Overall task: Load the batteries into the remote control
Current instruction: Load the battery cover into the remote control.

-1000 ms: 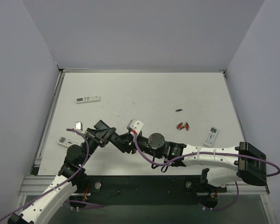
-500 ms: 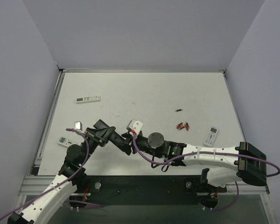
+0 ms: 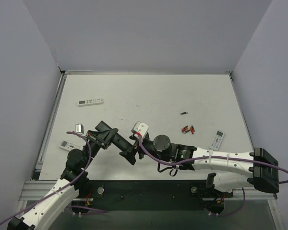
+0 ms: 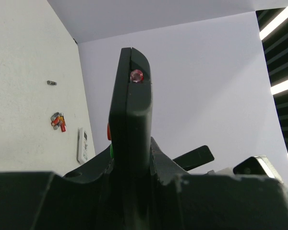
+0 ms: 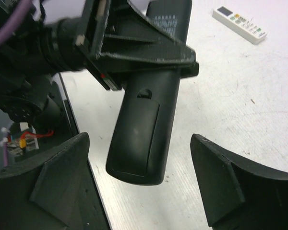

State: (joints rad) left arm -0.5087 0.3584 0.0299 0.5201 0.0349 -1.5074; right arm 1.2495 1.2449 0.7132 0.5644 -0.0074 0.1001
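My left gripper [image 3: 116,140] is shut on the black remote control [image 5: 143,125] and holds it above the table, back side up. Its battery cover looks closed in the right wrist view. In the left wrist view the remote [image 4: 130,110] stands edge-on between the left gripper [image 4: 129,177] jaws. My right gripper [image 5: 144,187] is open, with one finger on each side of the remote's free end and touching nothing. The batteries [image 3: 187,129] lie in a small red cluster on the table to the right, also seen as batteries [image 4: 57,120]. A lone dark cell [image 3: 184,113] lies just beyond them.
A long white remote [image 3: 90,101] lies at the back left. A small white remote [image 3: 217,140] lies right of the batteries. Another small white remote [image 3: 66,145] sits near the left edge. Grey walls close in three sides of the table [image 3: 149,91].
My right gripper has opened and let go of the remote's free end. The right arm has shifted slightly. The left gripper keeps its hold on the remote.
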